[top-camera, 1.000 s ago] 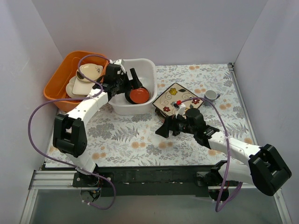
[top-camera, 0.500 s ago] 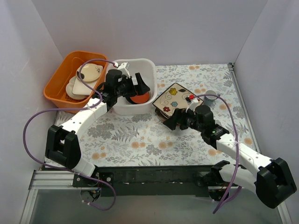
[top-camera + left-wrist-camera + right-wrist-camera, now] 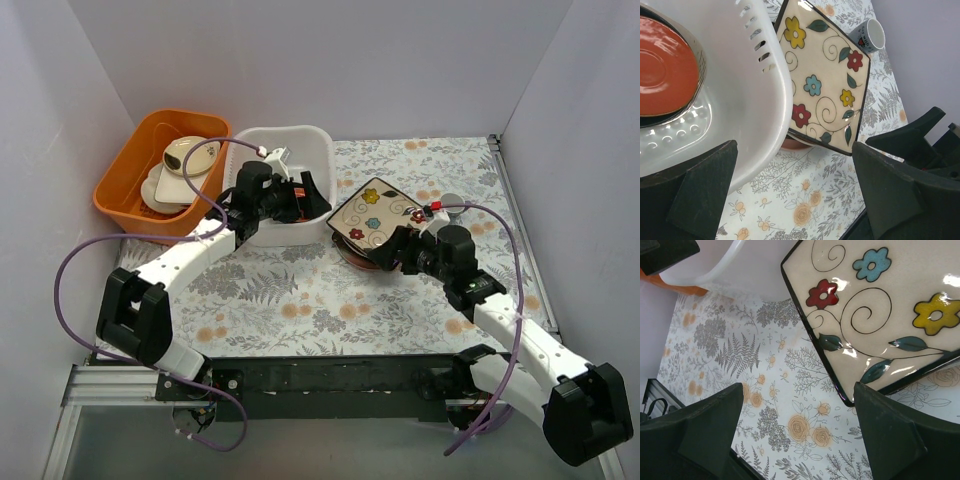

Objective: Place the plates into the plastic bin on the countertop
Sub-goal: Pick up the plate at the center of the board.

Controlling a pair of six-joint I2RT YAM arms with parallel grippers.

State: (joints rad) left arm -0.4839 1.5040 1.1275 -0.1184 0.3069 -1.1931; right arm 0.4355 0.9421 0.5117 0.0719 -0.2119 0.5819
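Observation:
The white plastic bin (image 3: 300,145) stands at the back of the countertop (image 3: 290,290). In it a red saucer (image 3: 660,75) lies on a dark glossy plate (image 3: 699,65). The cream square floral plate (image 3: 378,213) rests tilted on a reddish round plate (image 3: 358,256) just right of the bin; both also show in the left wrist view, the cream one (image 3: 825,85) above the reddish one (image 3: 792,144). My left gripper (image 3: 300,197) is open and empty over the bin's right wall (image 3: 755,100). My right gripper (image 3: 392,250) is open and empty, at the cream plate's near corner (image 3: 880,305).
An orange tub (image 3: 140,170) with cream dishes (image 3: 185,155) stands left of the bin. A small grey cup (image 3: 452,203) sits right of the cream plate, also in the left wrist view (image 3: 867,36). White walls close the back and both sides.
My left gripper has moved right, from inside the bin above the saucer to its right wall. My right gripper has moved back and right, up to the cream plate's near corner.

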